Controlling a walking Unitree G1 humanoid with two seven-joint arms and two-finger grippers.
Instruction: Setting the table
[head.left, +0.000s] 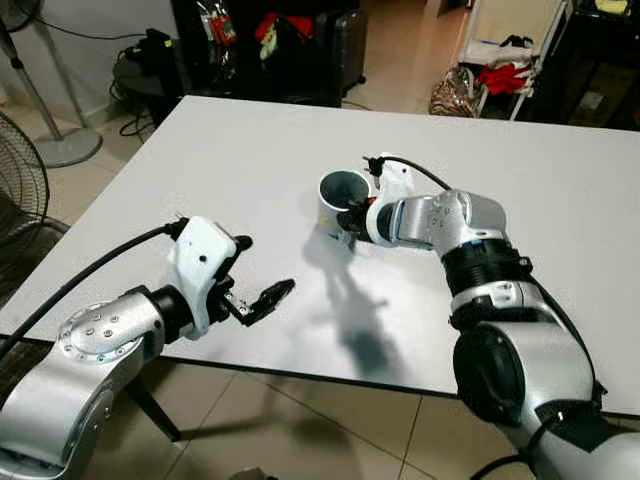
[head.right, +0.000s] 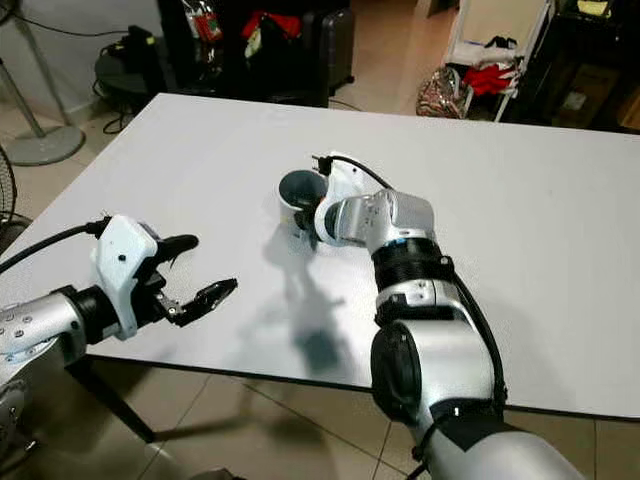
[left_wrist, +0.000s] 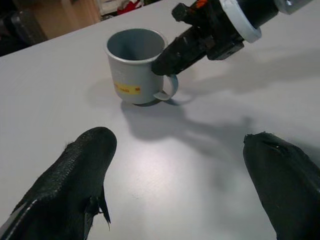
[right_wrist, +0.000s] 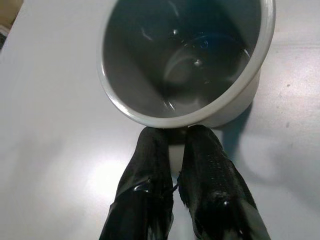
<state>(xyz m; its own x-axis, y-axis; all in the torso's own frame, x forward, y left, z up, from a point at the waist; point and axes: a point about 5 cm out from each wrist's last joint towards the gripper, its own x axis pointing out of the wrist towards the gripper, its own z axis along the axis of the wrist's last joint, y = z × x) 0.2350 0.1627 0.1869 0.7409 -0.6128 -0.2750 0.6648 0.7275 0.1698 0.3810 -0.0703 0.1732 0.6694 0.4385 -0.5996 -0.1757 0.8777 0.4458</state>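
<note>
A grey mug (head.left: 336, 196) with a yellow label stands upright on the white table (head.left: 220, 150), near its middle. My right gripper (head.left: 351, 222) reaches it from the right, and its two black fingers (right_wrist: 150, 165) are shut on the mug's handle (left_wrist: 170, 90). The inside of the mug (right_wrist: 185, 60) looks empty. My left gripper (head.left: 262, 268) hovers open over the table's front left part, a short way from the mug. Nothing is between its fingertips (left_wrist: 90, 150).
The table's near edge (head.left: 330, 378) runs just below my left gripper, with tiled floor under it. Fans (head.left: 22, 190) stand to the left. Dark furniture and a suitcase (head.left: 335, 45) lie beyond the far edge, and bags (head.left: 455, 92) sit on the floor at the back right.
</note>
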